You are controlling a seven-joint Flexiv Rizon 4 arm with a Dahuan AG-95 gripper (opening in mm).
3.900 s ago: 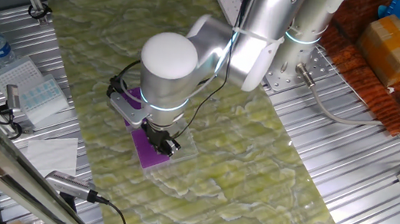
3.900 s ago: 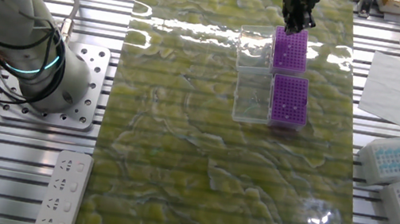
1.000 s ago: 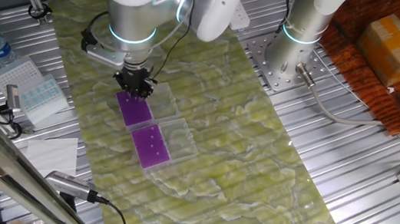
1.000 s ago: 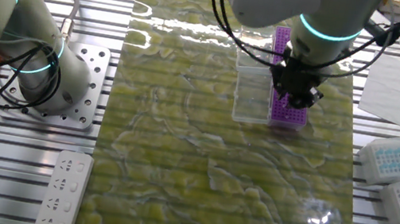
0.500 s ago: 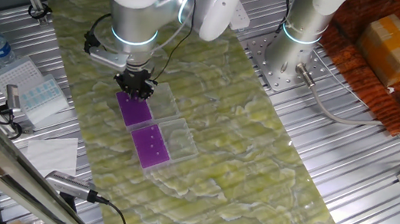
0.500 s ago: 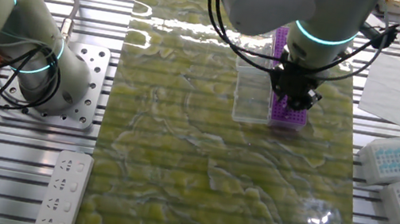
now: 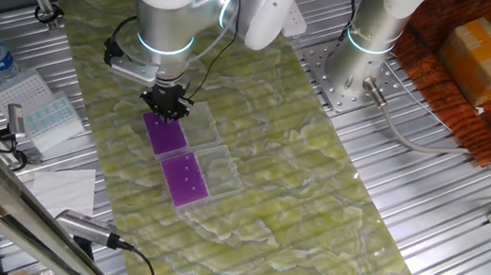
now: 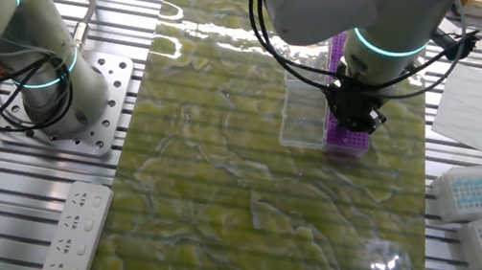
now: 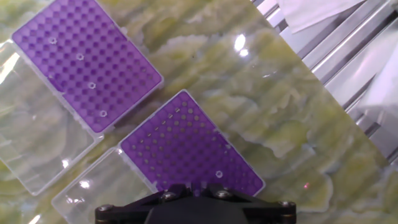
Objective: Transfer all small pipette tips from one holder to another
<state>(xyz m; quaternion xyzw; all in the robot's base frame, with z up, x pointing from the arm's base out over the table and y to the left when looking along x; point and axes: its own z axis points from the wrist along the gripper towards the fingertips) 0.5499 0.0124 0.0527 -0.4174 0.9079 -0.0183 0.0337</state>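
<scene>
Whether the jaws hold a tip cannot be told; the gripper (image 7: 167, 102) hovers over one purple rack (image 9: 190, 147). Four small pipette tips (image 9: 91, 85) remain in the other rack (image 9: 86, 61). A good placement likely demands descending squarely over an empty hole.

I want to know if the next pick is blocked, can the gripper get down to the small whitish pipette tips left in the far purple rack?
Probably yes. The whitish pipette tips stand uncovered in the far purple rack; its clear lid lies open alongside. The gripper hangs above the neighbouring rack, nothing between.
</scene>
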